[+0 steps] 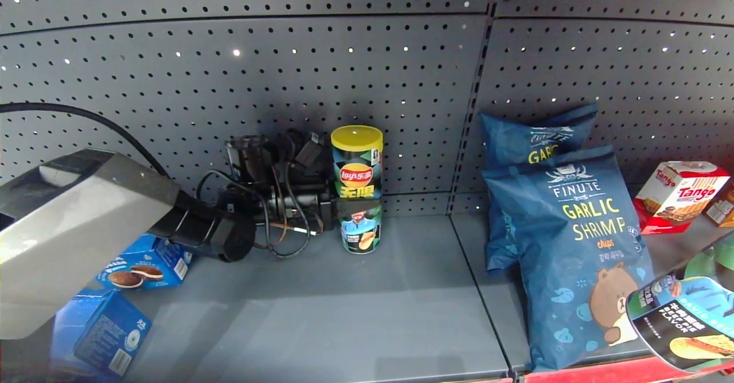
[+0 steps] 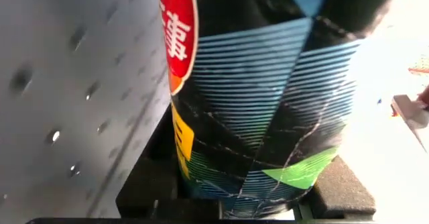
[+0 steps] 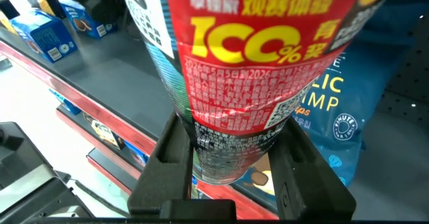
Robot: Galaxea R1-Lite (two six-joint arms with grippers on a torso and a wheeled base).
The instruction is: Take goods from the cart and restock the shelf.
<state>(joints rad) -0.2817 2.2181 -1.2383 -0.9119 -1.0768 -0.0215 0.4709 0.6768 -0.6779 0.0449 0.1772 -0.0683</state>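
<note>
tall yellow-lidded can (image 1: 356, 165): red oval logo is showing | blue snack bag (image 1: 579, 245): yellow-white lettering is showing | red-white carton (image 1: 679, 194): red lettering | red-labelled can (image 3: 248, 70): yellow digits

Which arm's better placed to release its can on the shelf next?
Left. Left gripper holds the yellow-lidded can upright, apparently on the shelf; right gripper holds a second can tilted at the front edge.
</note>
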